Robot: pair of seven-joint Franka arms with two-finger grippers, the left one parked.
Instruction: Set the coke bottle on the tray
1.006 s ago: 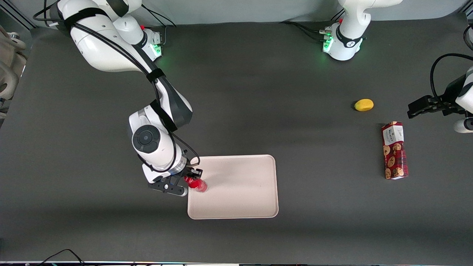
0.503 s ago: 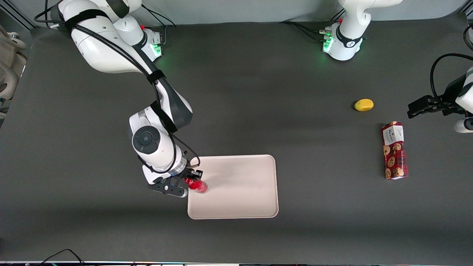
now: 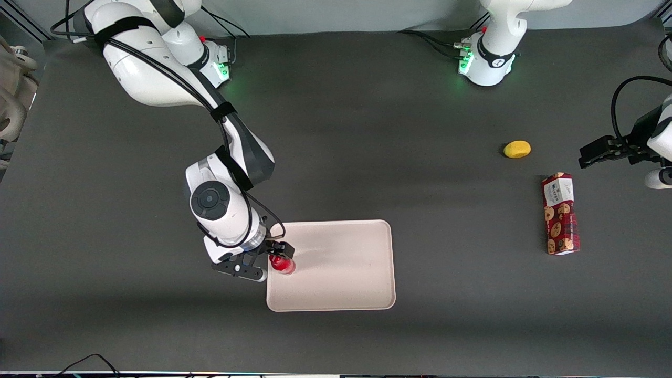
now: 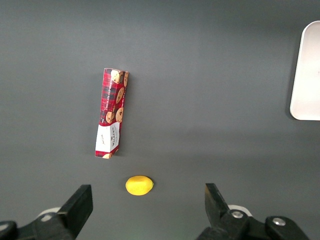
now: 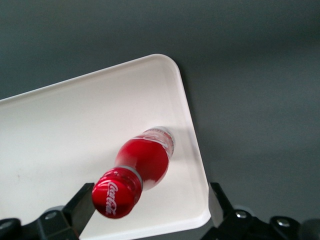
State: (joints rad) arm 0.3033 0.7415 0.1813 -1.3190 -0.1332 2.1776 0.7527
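Dark grey matting covers the desk (image 3: pixel 367 131), and the working arm reaches down over the end of the tray (image 3: pixel 341 273) nearest that arm.

Compared with a second ago, the coke bottle (image 3: pixel 282 264) looks shorter from the front camera. Then it leaned with its body stretched toward the tray's middle; now it stands closer to upright. The arm's wrist has also shifted slightly toward the tray. Everything else on the desk has kept its place.

In the right wrist view the coke bottle (image 5: pixel 142 165) stands with its base on the tray (image 5: pixel 60 130), close to the raised rim and not far from a rounded corner. The tool (image 5: pixel 149 202) hangs around the red cap with its fingers spread wide. One finger (image 5: pixel 82 202) sits just beside the cap, and the other is well apart from it, so the tool grips nothing.

By count there is one coke bottle, one tray, one red cookie box (image 3: pixel 560 213) and one yellow lemon (image 3: pixel 517 149). The box and the lemon lie toward the parked arm's end of the desk, the lemon farther from the front camera than the box.
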